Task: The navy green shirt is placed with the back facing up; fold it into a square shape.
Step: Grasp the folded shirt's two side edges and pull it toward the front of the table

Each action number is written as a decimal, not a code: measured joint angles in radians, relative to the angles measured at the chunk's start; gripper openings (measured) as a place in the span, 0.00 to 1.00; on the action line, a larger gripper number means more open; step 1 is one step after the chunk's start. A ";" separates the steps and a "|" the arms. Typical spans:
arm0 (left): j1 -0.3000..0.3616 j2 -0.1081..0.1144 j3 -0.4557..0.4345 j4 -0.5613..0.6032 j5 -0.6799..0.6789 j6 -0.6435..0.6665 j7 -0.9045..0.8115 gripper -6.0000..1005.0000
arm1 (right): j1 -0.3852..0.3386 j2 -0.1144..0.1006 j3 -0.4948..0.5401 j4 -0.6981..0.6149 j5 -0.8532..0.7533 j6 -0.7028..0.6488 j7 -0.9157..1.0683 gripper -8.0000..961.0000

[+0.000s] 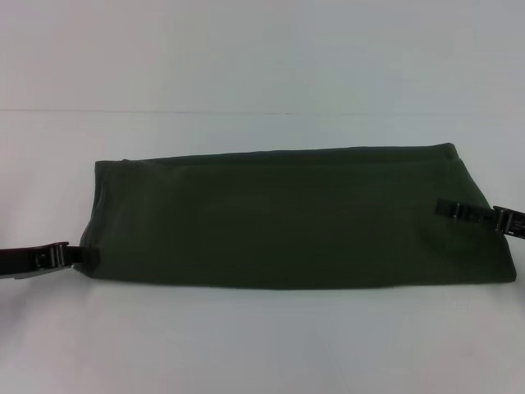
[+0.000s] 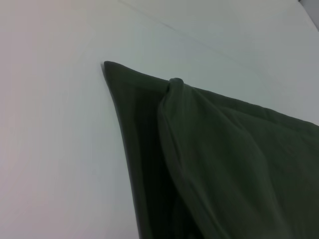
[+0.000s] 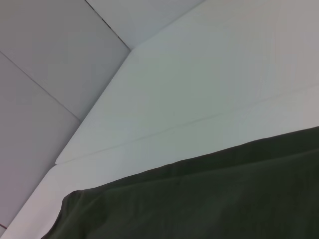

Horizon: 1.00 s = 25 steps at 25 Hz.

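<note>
Olive-green cotton fills the middle of the white tabletop (image 1: 262,345): the navy green shirt (image 1: 287,217) lies as a long, low band, apparently already doubled along its length, with only plain fabric showing. The left gripper (image 1: 72,254) sits at the band's left end, near its front corner, and the right gripper (image 1: 451,209) reaches in over the right end. I judge they are at the two ends for the next fold toward a square. The left wrist view shows cloth gathered into a ridge, but I cannot tell whether either set of jaws is spread or pressed together.
</note>
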 joint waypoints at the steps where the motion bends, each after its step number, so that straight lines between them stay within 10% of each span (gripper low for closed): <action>1: 0.000 0.000 0.000 0.000 0.000 0.000 0.002 0.34 | 0.000 0.000 -0.001 0.000 0.000 0.001 0.000 0.78; 5: -0.001 0.000 0.000 0.000 0.004 0.000 0.004 0.07 | 0.000 0.001 -0.001 0.000 -0.002 0.008 0.000 0.78; 16: -0.006 0.002 -0.001 0.001 0.007 0.000 0.003 0.01 | 0.025 0.026 -0.018 -0.164 -0.130 -0.014 0.197 0.78; 25: -0.013 0.004 -0.001 0.004 0.009 0.002 -0.001 0.01 | 0.055 0.029 -0.136 -0.462 -0.463 -0.106 0.735 0.78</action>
